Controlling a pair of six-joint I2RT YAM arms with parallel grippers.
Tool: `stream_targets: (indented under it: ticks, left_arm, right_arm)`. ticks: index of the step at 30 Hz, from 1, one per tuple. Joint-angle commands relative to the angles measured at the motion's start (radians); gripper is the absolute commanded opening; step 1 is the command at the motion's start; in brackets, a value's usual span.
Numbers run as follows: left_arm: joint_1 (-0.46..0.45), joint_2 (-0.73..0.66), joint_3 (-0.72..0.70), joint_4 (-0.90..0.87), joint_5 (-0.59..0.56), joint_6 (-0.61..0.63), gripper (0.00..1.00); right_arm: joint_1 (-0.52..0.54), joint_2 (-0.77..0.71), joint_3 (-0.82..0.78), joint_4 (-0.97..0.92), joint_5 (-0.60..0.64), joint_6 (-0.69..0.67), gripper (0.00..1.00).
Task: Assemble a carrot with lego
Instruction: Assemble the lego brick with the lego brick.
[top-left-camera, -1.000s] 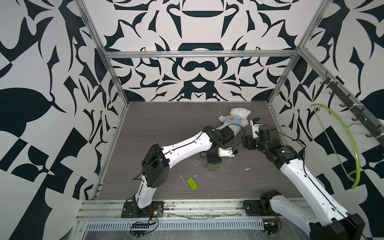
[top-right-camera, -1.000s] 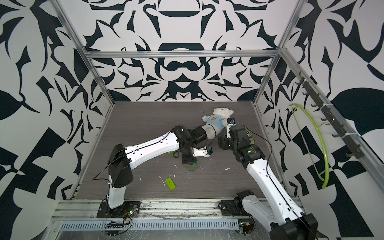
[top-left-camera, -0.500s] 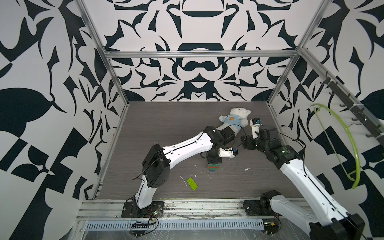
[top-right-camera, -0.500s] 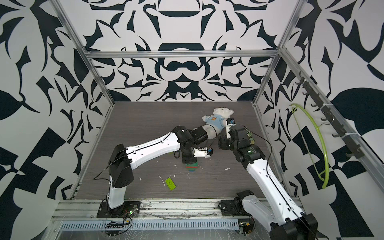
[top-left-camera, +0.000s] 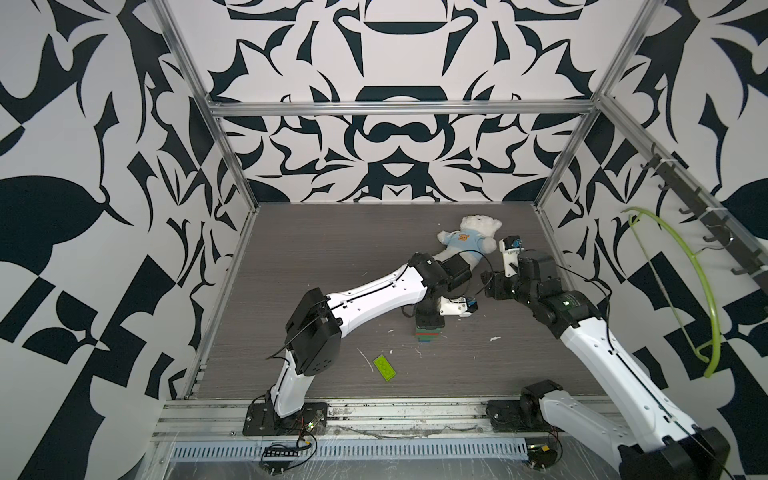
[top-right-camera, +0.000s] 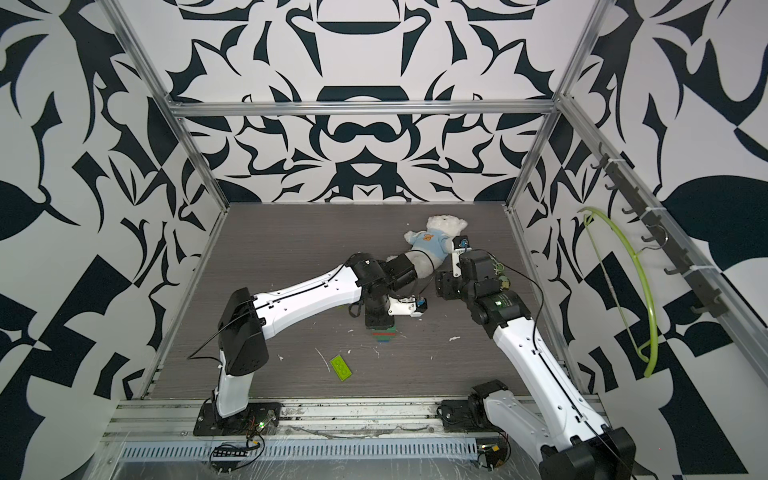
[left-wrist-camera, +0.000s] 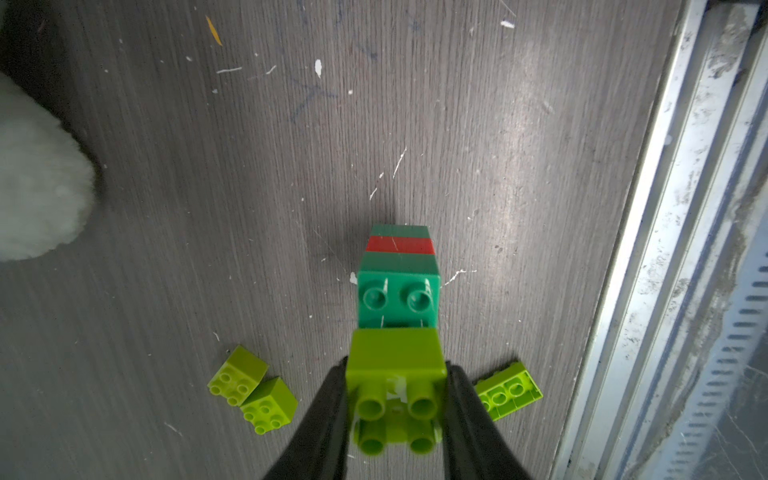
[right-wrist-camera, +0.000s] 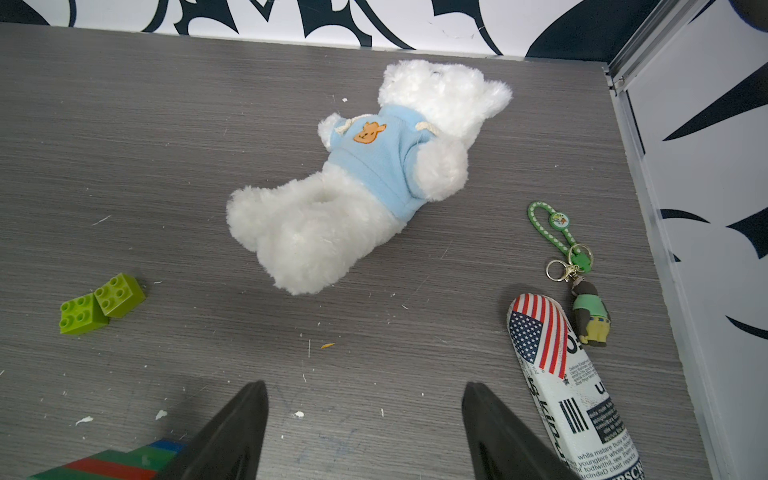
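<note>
The carrot (left-wrist-camera: 399, 266) stands on the floor as a stack of dark green layers with one red band; both top views show it mid-floor (top-left-camera: 428, 336) (top-right-camera: 383, 335). My left gripper (left-wrist-camera: 397, 376) is shut on a lime-green lego brick (left-wrist-camera: 397, 359), held over the near half of the stack's studded top. Whether the brick touches the stack I cannot tell. Two square lime bricks (left-wrist-camera: 253, 390) and an oblong one (left-wrist-camera: 509, 390) lie beside the stack. My right gripper (right-wrist-camera: 365, 399) is open over bare floor, with the stack's blue tip (right-wrist-camera: 166, 446) off to its side.
A white teddy bear (right-wrist-camera: 353, 187) in a blue shirt lies toward the back right. A flag-printed case (right-wrist-camera: 557, 374) and a green keychain (right-wrist-camera: 569, 257) lie near the right wall. A lime oblong brick (top-left-camera: 384, 368) lies near the front rail.
The right wrist has shifted slightly toward the left arm. The left arm and its brick have shifted slightly to the right.
</note>
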Motion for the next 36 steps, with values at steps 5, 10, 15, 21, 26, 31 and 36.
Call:
stream_targets:
  ticks: [5, 10, 15, 21, 26, 31, 36]
  left_arm:
    - [-0.009, 0.038, 0.008, -0.029, -0.01, 0.02, 0.17]
    - [-0.012, 0.044, 0.021, -0.04, -0.028, 0.019, 0.17]
    - [-0.016, 0.059, 0.047, -0.07, -0.049, 0.018, 0.17]
    - [-0.015, 0.052, 0.059, -0.083, -0.051, 0.021, 0.17]
    - [-0.016, 0.053, 0.073, -0.087, -0.043, 0.021, 0.17]
    - [-0.016, 0.057, 0.08, -0.079, -0.048, 0.017, 0.17]
    - [-0.016, 0.05, 0.074, -0.063, -0.042, 0.017, 0.16]
  right_arm:
    - [-0.003, -0.007, 0.023, 0.023, -0.015, 0.008, 0.79]
    - [-0.003, -0.007, 0.019, 0.023, -0.019, 0.008, 0.79]
    - [-0.003, -0.005, 0.019, 0.023, -0.021, 0.008, 0.79]
    - [-0.003, 0.001, 0.018, 0.026, -0.028, 0.01, 0.79]
    - [-0.003, 0.001, 0.016, 0.027, -0.029, 0.01, 0.79]
    - [-0.003, 0.001, 0.015, 0.029, -0.031, 0.012, 0.79]
    - [-0.002, -0.001, 0.012, 0.03, -0.033, 0.011, 0.79]
